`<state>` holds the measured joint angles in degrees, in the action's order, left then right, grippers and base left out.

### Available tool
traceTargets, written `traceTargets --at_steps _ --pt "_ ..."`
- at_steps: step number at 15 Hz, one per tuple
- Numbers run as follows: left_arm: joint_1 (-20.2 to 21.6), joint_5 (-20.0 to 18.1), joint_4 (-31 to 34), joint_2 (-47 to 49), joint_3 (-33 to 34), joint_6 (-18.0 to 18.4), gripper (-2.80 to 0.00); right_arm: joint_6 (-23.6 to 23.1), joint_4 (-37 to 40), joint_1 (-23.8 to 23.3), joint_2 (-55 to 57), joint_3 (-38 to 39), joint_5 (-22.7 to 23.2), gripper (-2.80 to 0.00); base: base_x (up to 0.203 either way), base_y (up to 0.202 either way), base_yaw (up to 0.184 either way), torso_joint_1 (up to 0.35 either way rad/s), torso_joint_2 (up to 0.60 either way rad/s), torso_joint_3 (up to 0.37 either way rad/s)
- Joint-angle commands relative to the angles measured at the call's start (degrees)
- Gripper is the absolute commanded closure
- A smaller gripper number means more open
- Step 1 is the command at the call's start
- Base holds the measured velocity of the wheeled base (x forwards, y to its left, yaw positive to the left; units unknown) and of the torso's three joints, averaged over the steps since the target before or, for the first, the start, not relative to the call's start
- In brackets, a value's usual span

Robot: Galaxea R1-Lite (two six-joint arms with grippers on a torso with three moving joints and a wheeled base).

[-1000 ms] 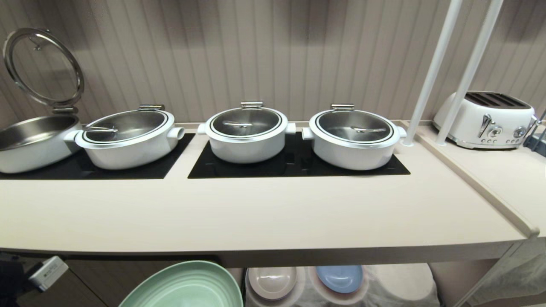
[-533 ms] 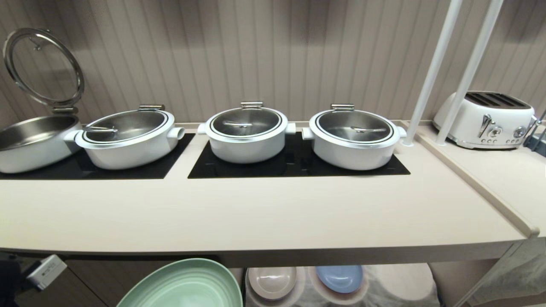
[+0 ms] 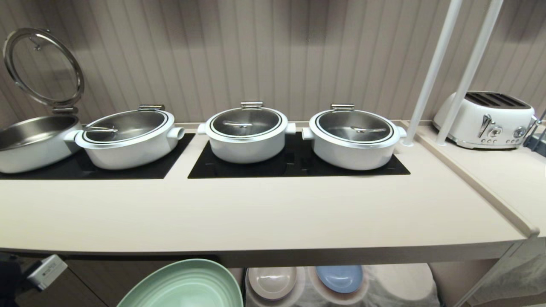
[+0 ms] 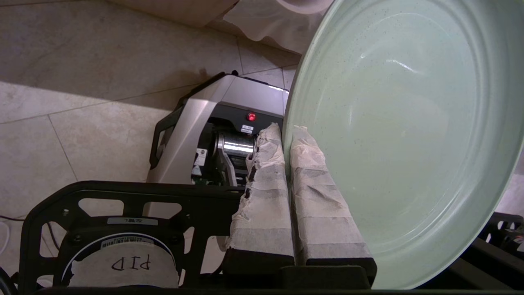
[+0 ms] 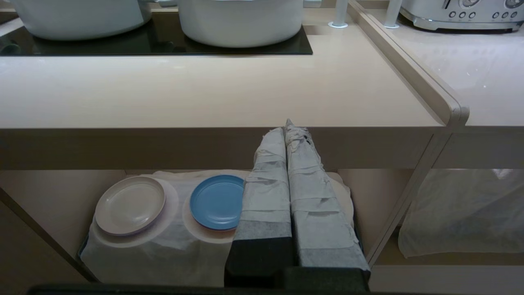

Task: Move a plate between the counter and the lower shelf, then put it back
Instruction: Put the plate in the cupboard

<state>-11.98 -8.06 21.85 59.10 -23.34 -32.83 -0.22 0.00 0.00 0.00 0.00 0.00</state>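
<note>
The plate is hanging in the air below the worktop's front edge, left of the lower shelf, having stayed practically still over the last second. That is suggesting a steady hold. The beige-grey plate and blue plate are resting on the shelf's cloth. The left hand is pinching the plate's rim; the right hand is idling, pressed shut on nothing
</note>
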Motion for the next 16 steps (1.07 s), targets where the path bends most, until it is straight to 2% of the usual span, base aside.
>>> traceTargets --at_steps 1,16 --pt "-0.1 -0.2 0.0 0.1 0.0 -0.2 0.0 0.0 0.0 0.0 0.0 0.0 0.0 0.0 0.0 0.0 0.0 0.0 0.0 0.0" --pt "-0.9 -0.2 0.0 -0.9 -0.6 -0.1 0.0 0.0 0.0 0.0 0.0 0.0 -0.1 0.0 0.0 0.0 0.0 0.0 0.0 0.0"
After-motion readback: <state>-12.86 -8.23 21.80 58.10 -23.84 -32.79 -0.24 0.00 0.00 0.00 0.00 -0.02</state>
